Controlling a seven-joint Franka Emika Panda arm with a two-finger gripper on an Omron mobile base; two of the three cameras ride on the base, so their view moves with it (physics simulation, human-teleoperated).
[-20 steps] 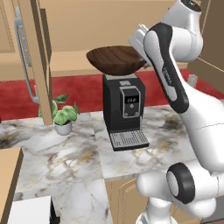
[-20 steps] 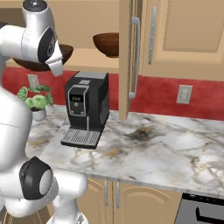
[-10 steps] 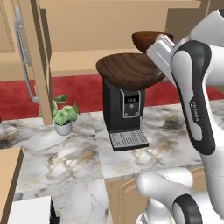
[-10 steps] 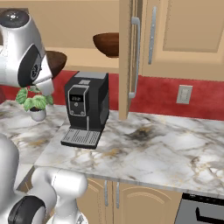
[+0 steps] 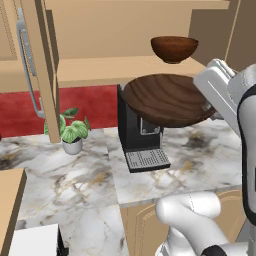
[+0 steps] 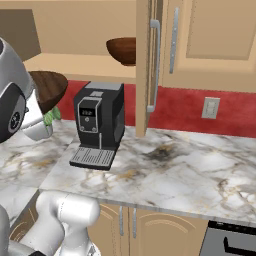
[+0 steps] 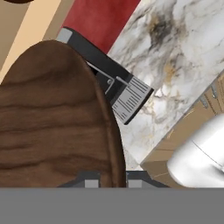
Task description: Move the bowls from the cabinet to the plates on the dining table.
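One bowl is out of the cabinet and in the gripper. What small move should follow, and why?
Probably keep drawing the held bowl back from the counter and turn toward the dining table. It hangs in the gripper clear of the cabinet shelf, in front of the coffee machine, and the fingers clamp its rim. The second bowl waits on the shelf.

The arm (image 5: pixel 247 120) was glossy white, built of rounded tube segments with dark grey joint rings. Its hand (image 5: pixel 216 90) was a flat white block with light grey edges.
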